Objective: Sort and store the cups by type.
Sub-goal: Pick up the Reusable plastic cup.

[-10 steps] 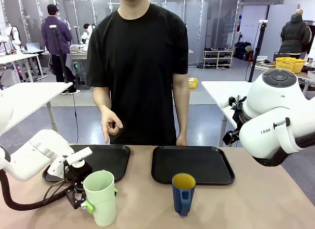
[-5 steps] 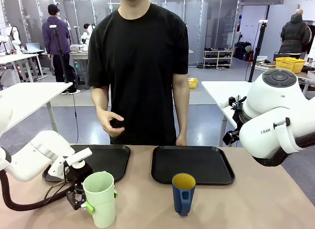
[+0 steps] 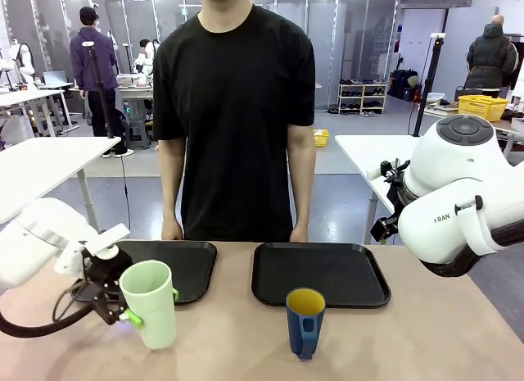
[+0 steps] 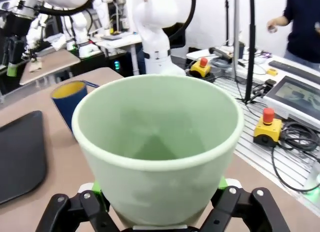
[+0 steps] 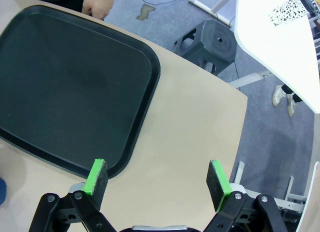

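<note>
We see the green tumbler (image 4: 157, 142) cut off at its base by the bottom edge; its wall hides much of the left gripper (image 4: 160, 192), and its rim covers part of the blue mug (image 4: 67, 100).

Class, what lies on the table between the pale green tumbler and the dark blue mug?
In the front view, only bare tabletop lies between the pale green tumbler and the dark blue mug.

Pale green tumbler (image 3: 149, 303), blue-and-yellow mug (image 3: 304, 324)

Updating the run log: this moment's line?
left gripper: shut on green tumbler | right gripper: open over right tray | blue mug: on table
</note>
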Robot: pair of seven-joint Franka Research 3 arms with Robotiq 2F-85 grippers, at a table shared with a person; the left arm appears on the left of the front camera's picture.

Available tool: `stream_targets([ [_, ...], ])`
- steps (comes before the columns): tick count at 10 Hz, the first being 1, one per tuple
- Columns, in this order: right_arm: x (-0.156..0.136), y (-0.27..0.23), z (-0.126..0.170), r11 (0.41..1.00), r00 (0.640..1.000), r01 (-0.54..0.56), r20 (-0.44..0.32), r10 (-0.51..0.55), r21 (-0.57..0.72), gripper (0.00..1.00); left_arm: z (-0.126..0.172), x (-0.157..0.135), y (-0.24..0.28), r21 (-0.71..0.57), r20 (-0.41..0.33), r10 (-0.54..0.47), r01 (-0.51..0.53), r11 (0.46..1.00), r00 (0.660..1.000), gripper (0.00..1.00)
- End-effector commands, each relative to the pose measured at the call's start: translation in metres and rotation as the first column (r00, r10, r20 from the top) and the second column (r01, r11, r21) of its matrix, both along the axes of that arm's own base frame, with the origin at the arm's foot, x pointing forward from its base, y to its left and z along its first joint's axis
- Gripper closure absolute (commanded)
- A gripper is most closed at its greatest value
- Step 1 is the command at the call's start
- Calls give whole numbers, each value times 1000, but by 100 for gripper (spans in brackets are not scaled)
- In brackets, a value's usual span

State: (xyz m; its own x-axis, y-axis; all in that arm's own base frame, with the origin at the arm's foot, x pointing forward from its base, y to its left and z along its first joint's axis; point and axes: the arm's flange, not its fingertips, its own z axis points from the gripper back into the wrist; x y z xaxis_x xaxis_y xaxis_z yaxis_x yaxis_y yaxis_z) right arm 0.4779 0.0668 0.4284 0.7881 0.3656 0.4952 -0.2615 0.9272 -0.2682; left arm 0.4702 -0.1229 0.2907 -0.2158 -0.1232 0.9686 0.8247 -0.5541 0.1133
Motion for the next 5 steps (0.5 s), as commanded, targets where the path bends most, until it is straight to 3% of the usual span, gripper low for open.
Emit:
stream_targets([
  [1, 2, 1, -1, 1000, 1000, -7, 2, 7, -14, 0, 6, -31, 22, -49, 34, 65, -63, 997, 997, 32],
  [5, 2, 1, -1, 1000, 1000, -7, 2, 7, -14, 0, 23, -37, 53, -28, 40, 152, -151, 988, 988, 32],
])
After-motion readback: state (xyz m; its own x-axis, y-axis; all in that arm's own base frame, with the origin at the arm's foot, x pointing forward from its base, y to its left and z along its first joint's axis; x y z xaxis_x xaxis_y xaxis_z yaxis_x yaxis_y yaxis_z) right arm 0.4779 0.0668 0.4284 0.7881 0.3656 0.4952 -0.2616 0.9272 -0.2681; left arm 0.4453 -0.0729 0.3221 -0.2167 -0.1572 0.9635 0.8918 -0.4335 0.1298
